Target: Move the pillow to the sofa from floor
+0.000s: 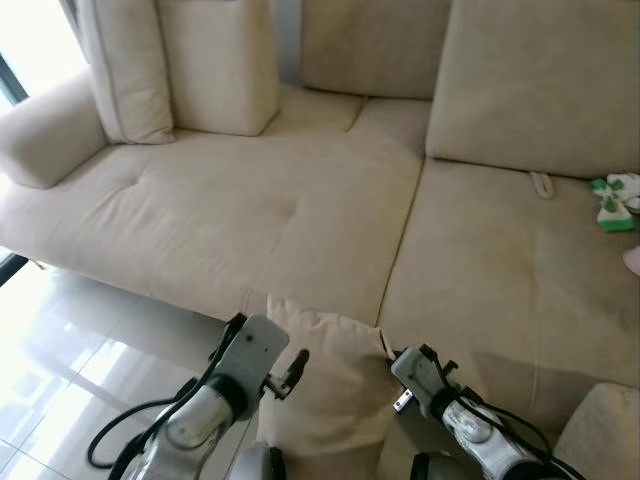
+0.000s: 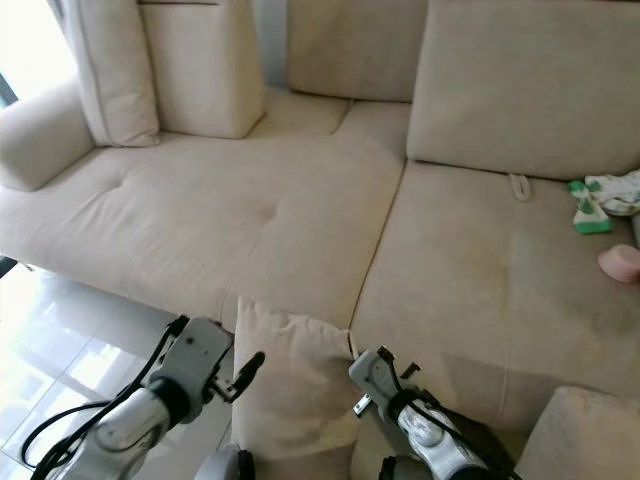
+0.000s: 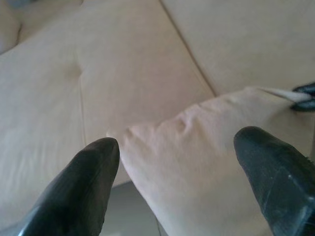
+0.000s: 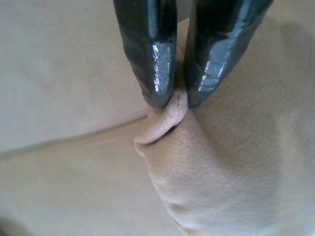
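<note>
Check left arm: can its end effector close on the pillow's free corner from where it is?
Probably yes. The left end effector is open, its fingers straddling the pillow near its left corner, nothing between them. The right end effector already pinches the opposite corner, over the sofa edge.

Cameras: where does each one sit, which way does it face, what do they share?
Left eye: head, looking down at the sofa; both silver arms show, pillow between.
Right eye: same scene, shifted sideways.
Left wrist: along the left claw, fingers spread around the pillow's corner.
Right wrist: along the right claw, pinching the pillow's other corner.
Shared: all four show pillow and sofa seat.
</note>
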Robot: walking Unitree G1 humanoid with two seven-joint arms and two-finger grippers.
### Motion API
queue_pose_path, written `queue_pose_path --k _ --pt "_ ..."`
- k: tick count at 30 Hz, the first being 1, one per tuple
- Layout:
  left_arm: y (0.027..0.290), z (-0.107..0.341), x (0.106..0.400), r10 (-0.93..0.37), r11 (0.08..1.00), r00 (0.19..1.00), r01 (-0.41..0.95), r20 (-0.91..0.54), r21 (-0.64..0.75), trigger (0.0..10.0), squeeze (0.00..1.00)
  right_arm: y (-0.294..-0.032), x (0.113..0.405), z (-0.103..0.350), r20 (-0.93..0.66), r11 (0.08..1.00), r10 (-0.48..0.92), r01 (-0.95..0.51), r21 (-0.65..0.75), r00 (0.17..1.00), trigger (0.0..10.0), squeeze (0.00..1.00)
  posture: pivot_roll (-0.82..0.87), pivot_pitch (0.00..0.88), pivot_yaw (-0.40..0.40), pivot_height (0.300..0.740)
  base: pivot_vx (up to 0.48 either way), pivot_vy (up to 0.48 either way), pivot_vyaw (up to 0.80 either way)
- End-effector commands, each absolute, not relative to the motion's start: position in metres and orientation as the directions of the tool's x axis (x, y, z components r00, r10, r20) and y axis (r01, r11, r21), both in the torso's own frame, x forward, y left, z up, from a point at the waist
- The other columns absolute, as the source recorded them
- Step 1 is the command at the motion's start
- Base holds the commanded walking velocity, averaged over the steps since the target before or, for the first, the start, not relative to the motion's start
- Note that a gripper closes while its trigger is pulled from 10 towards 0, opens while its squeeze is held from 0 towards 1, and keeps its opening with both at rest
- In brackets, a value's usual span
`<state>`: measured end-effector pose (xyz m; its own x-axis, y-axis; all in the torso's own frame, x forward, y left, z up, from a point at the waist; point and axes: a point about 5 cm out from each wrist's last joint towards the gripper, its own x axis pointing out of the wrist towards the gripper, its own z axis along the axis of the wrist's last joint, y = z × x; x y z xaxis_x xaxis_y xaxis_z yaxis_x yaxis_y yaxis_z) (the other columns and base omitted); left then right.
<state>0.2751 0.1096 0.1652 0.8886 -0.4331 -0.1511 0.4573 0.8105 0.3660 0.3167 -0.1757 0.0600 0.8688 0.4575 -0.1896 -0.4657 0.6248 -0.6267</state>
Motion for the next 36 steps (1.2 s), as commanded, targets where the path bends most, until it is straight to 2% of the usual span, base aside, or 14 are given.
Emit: queue_pose_path --k 1,3,5,6,7,9,10,14,17,26,27,30,32,36 --pt "0.110 0.154 0.280 -0.466 0.780 0.862 0.506 -0.199 0.368 10.0 0.00 -0.169 0.308 0.063 -0.156 0.546 0.546 -0.492 -0.678 0.823 0.0 0.00 0.11 0.090 0.068 0.575 0.000 0.000 0.00" --pt "0.108 0.149 0.287 -0.516 0.718 0.822 0.568 -0.241 0.402 10.0 0.00 -0.171 0.301 0.064 -0.168 0.463 0.594 -0.506 -0.728 0.786 0.0 0.00 0.09 0.070 0.063 0.575 0.000 0.000 0.00" --pt "0.108 0.149 0.287 -0.516 0.718 0.822 0.568 -0.241 0.402 10.0 0.00 -0.171 0.301 0.064 -0.168 0.463 0.594 -0.506 -0.728 0.786 0.0 0.00 0.09 0.070 0.063 0.575 0.000 0.000 0.00" --pt "0.107 0.147 0.288 -0.536 0.686 0.803 0.595 -0.263 0.418 10.0 0.00 -0.172 0.298 0.065 -0.172 0.435 0.608 -0.507 -0.744 0.775 0.0 0.00 0.09 0.070 0.063 0.575 0.000 0.000 0.00" --pt "0.107 0.141 0.292 -0.578 0.599 0.749 0.659 -0.324 0.454 10.0 0.00 -0.178 0.298 0.071 -0.173 0.394 0.619 -0.494 -0.775 0.766 0.0 0.00 0.06 0.034 0.057 0.575 0.000 0.000 0.00" --pt "0.107 0.139 0.294 -0.586 0.580 0.737 0.672 -0.336 0.461 10.0 0.00 -0.180 0.298 0.072 -0.171 0.388 0.621 -0.490 -0.781 0.765 0.0 0.00 0.06 0.034 0.057 0.575 0.000 0.000 0.00" --pt "0.111 0.136 0.297 -0.605 0.505 0.696 0.711 -0.386 0.490 10.0 0.00 -0.184 0.297 0.078 -0.173 0.349 0.633 -0.478 -0.806 0.754 0.0 0.00 0.03 0.000 0.053 0.575 0.000 0.000 0.00" --pt "0.125 0.137 0.311 -0.603 0.396 0.649 0.748 -0.464 0.533 10.0 0.00 -0.192 0.296 0.093 -0.172 0.267 0.656 -0.439 -0.858 0.735 0.0 0.00 0.01 0.000 0.053 0.575 0.000 0.000 0.00" --pt "0.129 0.137 0.319 -0.597 0.364 0.636 0.758 -0.489 0.541 10.0 0.00 -0.195 0.294 0.100 -0.166 0.234 0.660 -0.410 -0.881 0.733 0.0 0.00 0.00 0.000 0.053 0.575 0.000 0.000 0.00" --pt "0.140 0.122 0.319 -0.558 0.255 0.552 0.825 -0.620 0.505 10.0 0.00 -0.190 0.291 0.110 -0.132 0.218 0.678 -0.369 -0.904 0.723 0.0 0.00 -0.01 0.000 0.055 0.575 0.000 0.000 0.00" --pt "0.142 0.118 0.316 -0.561 0.224 0.512 0.850 -0.650 0.477 10.0 0.00 -0.188 0.291 0.112 -0.122 0.223 0.673 -0.358 -0.907 0.729 0.0 0.00 -0.02 0.000 0.057 0.575 0.000 0.000 0.00" --pt "0.142 0.118 0.316 -0.561 0.224 0.512 0.850 -0.650 0.477 10.0 0.00 -0.188 0.291 0.112 -0.122 0.223 0.673 -0.358 -0.907 0.729 0.0 0.00 -0.02 0.000 0.057 0.575 0.000 0.000 0.00" --pt "0.148 0.112 0.309 -0.566 0.140 0.408 0.904 -0.716 0.405 10.0 0.00 -0.186 0.293 0.116 -0.107 0.225 0.658 -0.330 -0.917 0.746 0.0 0.00 -0.04 0.000 0.064 0.575 0.000 0.000 0.00" --pt "0.152 0.109 0.306 -0.561 0.094 0.349 0.928 -0.750 0.361 10.0 0.00 -0.182 0.295 0.120 -0.094 0.220 0.660 -0.311 -0.925 0.745 0.0 0.00 -0.04 0.000 0.067 0.575 0.000 0.000 0.00"
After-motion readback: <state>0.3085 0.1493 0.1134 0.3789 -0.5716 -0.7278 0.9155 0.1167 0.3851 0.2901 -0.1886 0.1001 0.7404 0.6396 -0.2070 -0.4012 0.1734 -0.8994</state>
